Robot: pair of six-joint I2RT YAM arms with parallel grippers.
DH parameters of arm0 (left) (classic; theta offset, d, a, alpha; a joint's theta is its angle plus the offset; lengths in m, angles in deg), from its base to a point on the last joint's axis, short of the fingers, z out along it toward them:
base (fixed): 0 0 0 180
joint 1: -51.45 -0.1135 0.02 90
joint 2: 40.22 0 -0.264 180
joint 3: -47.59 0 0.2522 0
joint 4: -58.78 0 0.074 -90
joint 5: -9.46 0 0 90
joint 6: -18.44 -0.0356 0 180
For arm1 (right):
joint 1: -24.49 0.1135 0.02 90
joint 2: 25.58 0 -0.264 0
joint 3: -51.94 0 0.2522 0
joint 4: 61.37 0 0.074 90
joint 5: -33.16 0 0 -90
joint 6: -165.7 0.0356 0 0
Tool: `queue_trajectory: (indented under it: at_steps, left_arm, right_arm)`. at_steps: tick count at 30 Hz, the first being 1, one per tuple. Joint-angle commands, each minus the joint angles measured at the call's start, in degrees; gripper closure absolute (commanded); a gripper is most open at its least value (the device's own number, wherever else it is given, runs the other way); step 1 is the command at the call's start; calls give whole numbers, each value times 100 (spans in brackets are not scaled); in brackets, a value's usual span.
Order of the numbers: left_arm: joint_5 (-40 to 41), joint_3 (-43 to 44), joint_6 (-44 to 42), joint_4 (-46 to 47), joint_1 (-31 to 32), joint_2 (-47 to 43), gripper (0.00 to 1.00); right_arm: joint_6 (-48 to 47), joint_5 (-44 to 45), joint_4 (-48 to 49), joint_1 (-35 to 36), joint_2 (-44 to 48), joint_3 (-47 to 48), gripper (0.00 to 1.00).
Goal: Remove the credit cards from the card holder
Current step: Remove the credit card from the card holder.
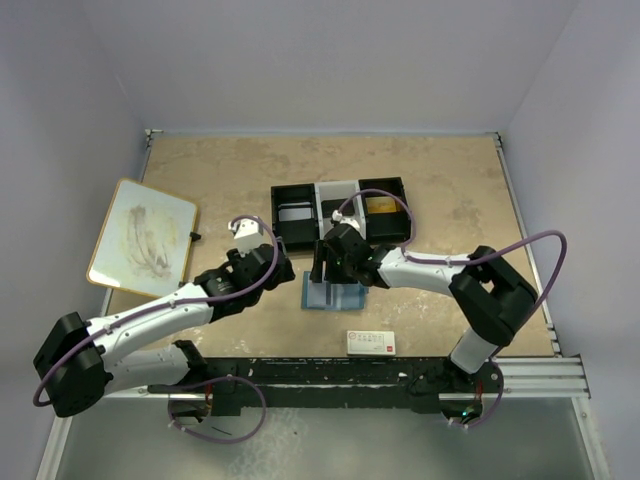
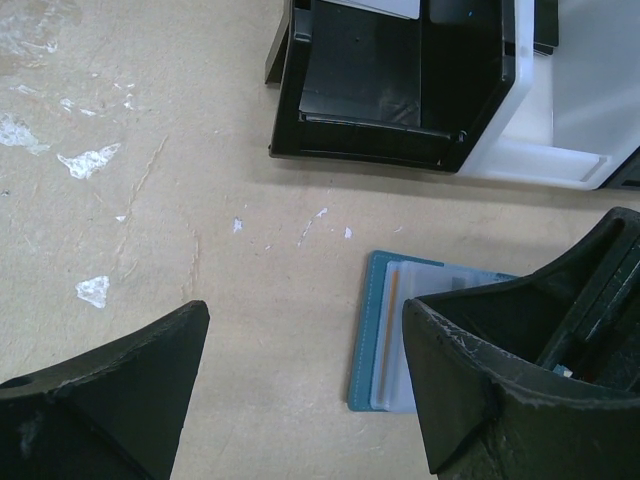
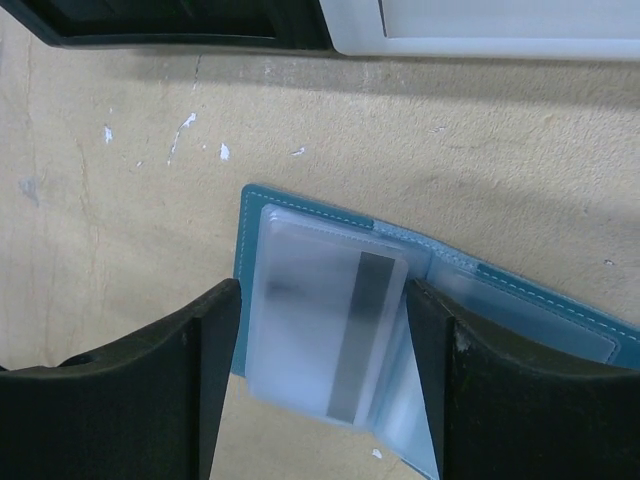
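The blue card holder (image 1: 335, 297) (image 2: 365, 330) (image 3: 248, 235) lies open on the table in front of the tray. One clear sleeve lies flat on it with a pale card (image 3: 320, 330) inside, its grey stripe showing. My right gripper (image 1: 330, 268) (image 3: 325, 375) is open and low over the holder, one finger at each long edge of that sleeve. My left gripper (image 1: 272, 262) (image 2: 305, 380) is wide open over bare table just left of the holder. A thin orange edge (image 2: 386, 325) shows inside a sleeve.
A black-and-white compartment tray (image 1: 300, 186) (image 2: 380, 135) (image 3: 180, 35) sits just behind the holder, with a gold-yellow item (image 1: 378, 206) in its right bin and a pale one (image 1: 294, 212) in its left. A white box with red print (image 1: 371, 342) lies near the front edge. A whiteboard (image 1: 143, 237) lies at the left.
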Motion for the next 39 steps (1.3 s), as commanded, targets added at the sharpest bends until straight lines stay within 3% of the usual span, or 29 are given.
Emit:
queue_trajectory:
  at_steps: [1,7,21,39]
  left_arm:
    - [-7,90,-82,246,-16,-26,24]
    - [156,89,-41,201,-16,-140,25]
    - [194,21,52,127,-16,-177,25]
    - [-174,-47,-142,275,-8,-279,25]
  right_arm:
    - [-238,653,-518,152,49,303,28]
    - [-275,952,-808,224,75,574,24]
    - [18,1058,-1179,431,-618,843,34]
    - [58,-387,262,65,62,-119,40]
